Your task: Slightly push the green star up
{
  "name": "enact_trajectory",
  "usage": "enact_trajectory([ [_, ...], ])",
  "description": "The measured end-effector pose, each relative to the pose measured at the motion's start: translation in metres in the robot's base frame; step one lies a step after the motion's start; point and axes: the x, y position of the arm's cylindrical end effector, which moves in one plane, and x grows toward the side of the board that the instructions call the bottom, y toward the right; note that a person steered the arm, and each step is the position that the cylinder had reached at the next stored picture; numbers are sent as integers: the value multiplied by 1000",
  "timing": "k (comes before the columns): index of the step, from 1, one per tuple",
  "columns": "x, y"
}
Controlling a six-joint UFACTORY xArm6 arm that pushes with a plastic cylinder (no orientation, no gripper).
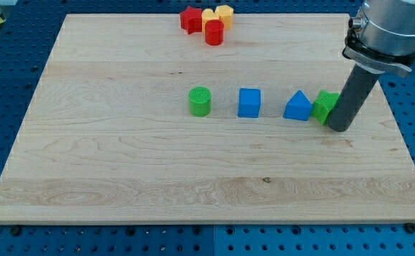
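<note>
The green star (324,105) lies on the wooden board (122,171) at the view's right, touching the right side of the blue triangle (298,107). My tip (339,129) is down on the board right against the green star's lower right side; the rod hides part of the star.
A blue cube (249,102) and a green cylinder (201,101) lie in a row to the view's left of the triangle. At the view's top sit a red star (191,19), a red cylinder (214,33) and two yellow blocks (220,14), clustered together.
</note>
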Motion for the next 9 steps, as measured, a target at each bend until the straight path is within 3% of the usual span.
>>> enact_trajectory([
  [1, 24, 0],
  [2, 96, 1],
  [3, 104, -37],
  [4, 100, -118],
  [5, 61, -205],
  [7, -73, -332],
  [8, -118, -271],
  [9, -115, -218],
])
